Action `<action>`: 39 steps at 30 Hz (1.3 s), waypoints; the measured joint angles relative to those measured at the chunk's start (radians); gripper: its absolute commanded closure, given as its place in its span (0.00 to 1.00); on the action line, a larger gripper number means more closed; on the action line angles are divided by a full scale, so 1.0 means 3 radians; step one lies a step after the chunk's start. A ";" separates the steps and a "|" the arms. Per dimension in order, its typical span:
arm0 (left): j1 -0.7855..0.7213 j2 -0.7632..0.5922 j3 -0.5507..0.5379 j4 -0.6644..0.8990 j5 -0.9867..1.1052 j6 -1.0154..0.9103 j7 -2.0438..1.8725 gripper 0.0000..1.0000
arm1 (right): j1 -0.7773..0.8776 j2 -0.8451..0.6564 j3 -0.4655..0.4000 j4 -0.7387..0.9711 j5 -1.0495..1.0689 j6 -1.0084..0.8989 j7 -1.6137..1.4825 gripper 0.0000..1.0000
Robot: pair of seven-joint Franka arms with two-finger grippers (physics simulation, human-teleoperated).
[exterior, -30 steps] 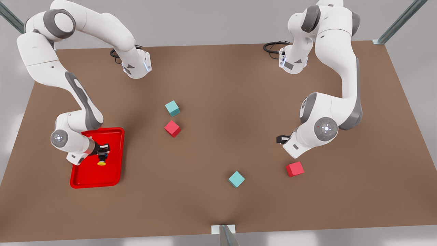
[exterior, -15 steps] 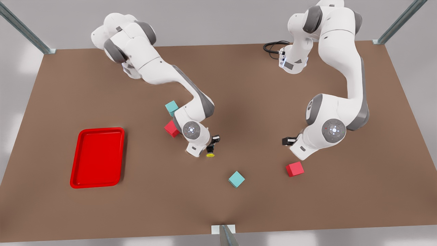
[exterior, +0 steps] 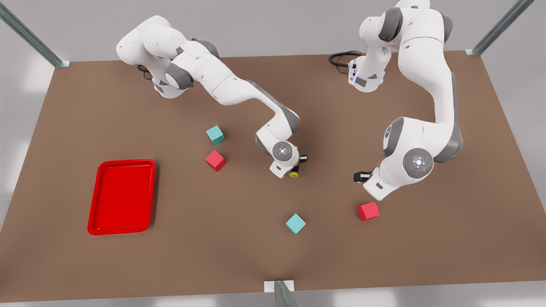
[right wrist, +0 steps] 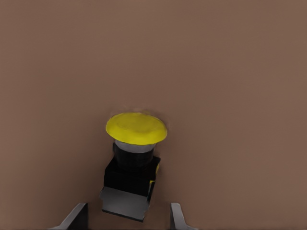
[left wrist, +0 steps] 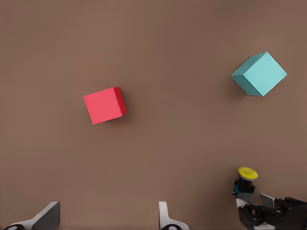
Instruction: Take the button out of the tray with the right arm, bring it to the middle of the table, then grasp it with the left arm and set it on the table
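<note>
One carry is nearly done: the right gripper (exterior: 295, 169), jaws clenched on the button (exterior: 294, 174), holds it mid-desk, far from the tray (exterior: 121, 196). Next, the left gripper (exterior: 358, 175), jaws spread, must take it.

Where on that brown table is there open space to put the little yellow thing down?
Bare table lies between the red tray and the lower teal cube. It is crowded around the button, held in the right end effector, with the left end effector and that teal cube nearby.
</note>
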 measured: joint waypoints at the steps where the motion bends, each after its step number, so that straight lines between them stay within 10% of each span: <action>1: -0.0019 0.0103 -0.0007 0.0228 0.0000 -0.0169 0.0001 0.00 | 0.0003 0.0004 -0.0004 0.0005 0.0000 -0.0012 0.0041 0.00; 4: 0.0031 0.0289 -0.0001 0.0459 -0.0061 -0.0678 0.0002 0.00 | -0.0075 -0.0308 0.0018 -0.0234 -0.0007 -0.0072 0.0146 0.00; 12: -0.0781 0.0585 -0.0023 0.0480 -0.0532 -0.0981 -0.0248 0.00 | -0.2113 -0.3407 0.0261 -0.3420 -0.0535 -0.0428 -0.0208 0.00; 22: -0.1183 0.1029 0.0001 0.0499 -0.0508 -0.0175 -0.0445 0.00 | -0.5932 -0.3345 0.0630 -0.1622 -0.1312 -0.1563 -0.1147 0.00; 24: -0.1274 0.1115 -0.0003 0.0479 -0.0433 -0.0074 -0.0468 0.00 | -0.5718 -0.3072 0.0625 -0.1493 -0.1385 -0.1644 -0.1291 0.00; 28: -0.1319 0.1241 -0.0002 0.0435 -0.0250 0.0077 -0.0507 0.00 | -0.3340 -0.2874 0.0705 -0.1461 -0.1433 -0.1675 -0.1480 0.00; 39: -0.1387 0.1223 -0.0001 -0.0102 0.0113 0.0527 -0.0560 0.00 | -0.3213 -0.2826 0.0732 -0.1443 -0.1472 -0.1755 -0.1769 0.00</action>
